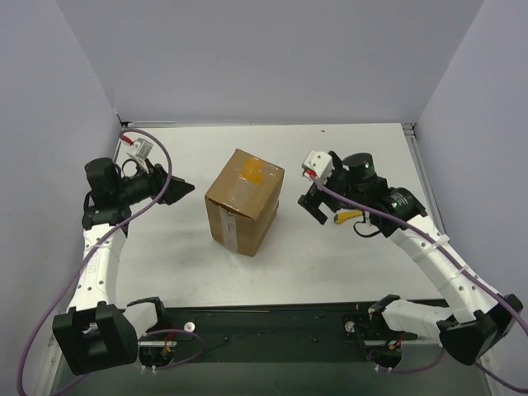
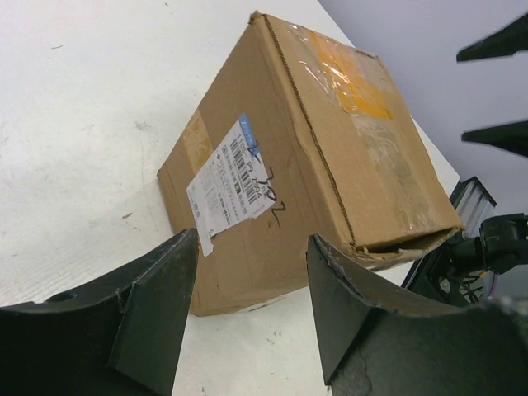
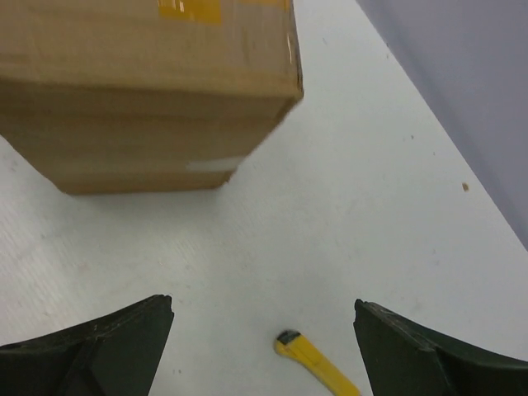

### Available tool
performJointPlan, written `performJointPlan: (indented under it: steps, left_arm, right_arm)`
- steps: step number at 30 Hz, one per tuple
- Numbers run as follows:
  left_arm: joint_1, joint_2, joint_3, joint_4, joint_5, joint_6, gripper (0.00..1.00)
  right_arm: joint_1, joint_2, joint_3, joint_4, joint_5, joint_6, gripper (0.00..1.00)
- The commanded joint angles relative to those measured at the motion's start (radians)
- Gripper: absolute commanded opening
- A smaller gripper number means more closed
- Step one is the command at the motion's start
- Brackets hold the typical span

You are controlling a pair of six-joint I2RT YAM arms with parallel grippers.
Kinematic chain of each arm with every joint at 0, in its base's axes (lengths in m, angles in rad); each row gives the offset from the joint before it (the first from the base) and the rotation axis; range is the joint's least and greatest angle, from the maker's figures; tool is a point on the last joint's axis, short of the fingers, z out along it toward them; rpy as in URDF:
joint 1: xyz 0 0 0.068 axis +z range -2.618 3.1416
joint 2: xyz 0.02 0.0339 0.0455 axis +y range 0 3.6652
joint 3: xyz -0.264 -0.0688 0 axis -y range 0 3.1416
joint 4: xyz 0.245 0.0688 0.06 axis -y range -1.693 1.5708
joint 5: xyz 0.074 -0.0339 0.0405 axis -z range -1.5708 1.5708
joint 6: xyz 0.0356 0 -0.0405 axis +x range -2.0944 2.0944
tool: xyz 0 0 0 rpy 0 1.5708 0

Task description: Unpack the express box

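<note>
Fingers of the left gripper point(image 2: 252, 247) stand spread apart with nothing between them, aimed at the express box point(image 1: 245, 200). The box sits closed at the middle of the table point(image 1: 330, 264). The right gripper point(image 3: 262, 304) is likewise parted and empty above the tabletop. Seen from overhead, the left gripper lies at the box's 9 o'clock and the right at its 3 o'clock, both apart from it. Only the left wrist view shows the white label point(image 2: 227, 186) on the box's side and a dented, gaping top edge. The right wrist view plainly shows a yellow utility knife point(image 3: 318, 367) lying on the table between the right fingers; overhead, that gripper partly hides it. Yellow tape point(image 1: 256, 172) patches the box's top.
</note>
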Motion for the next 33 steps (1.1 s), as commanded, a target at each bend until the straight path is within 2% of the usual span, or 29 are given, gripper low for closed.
performJointPlan:
  steps: [1,4,5,9,13,18,22,27,33]
  left_arm:
    - [0.001,-0.085,-0.027,-0.03,0.085,0.069,0.65]
    - [-0.01,-0.126,-0.064,-0.05,0.127,0.157,0.66]
    - [-0.015,-0.132,-0.059,-0.109,0.127,0.193,0.67]
    - [-0.054,-0.12,0.044,-0.303,0.119,0.397,0.7]
    - [-0.099,-0.065,0.105,-0.41,0.096,0.491,0.71]
    - [-0.166,-0.004,0.145,-0.376,0.059,0.495,0.71]
    - [-0.215,0.087,0.197,-0.31,0.036,0.475,0.71]
    - [-0.3,0.216,0.353,-0.293,0.01,0.494,0.71]
    - [-0.43,0.429,0.607,-0.314,-0.045,0.518,0.71]
  right_arm:
    - [0.035,0.152,0.197,0.005,-0.034,0.201,0.93]
    - [0.036,0.257,0.314,0.086,-0.07,0.297,0.87]
    - [0.035,0.275,0.329,0.117,-0.083,0.32,0.86]
    - [0.044,0.37,0.42,0.218,-0.204,0.412,0.82]
    - [0.046,0.47,0.411,0.308,-0.199,0.475,0.81]
    - [0.013,0.55,0.408,0.352,-0.154,0.574,0.74]
    - [-0.098,0.564,0.371,0.367,-0.15,0.695,0.7]
    - [-0.247,0.602,0.296,0.361,-0.16,0.818,0.63]
    - [-0.361,0.645,0.244,0.362,-0.198,0.835,0.6]
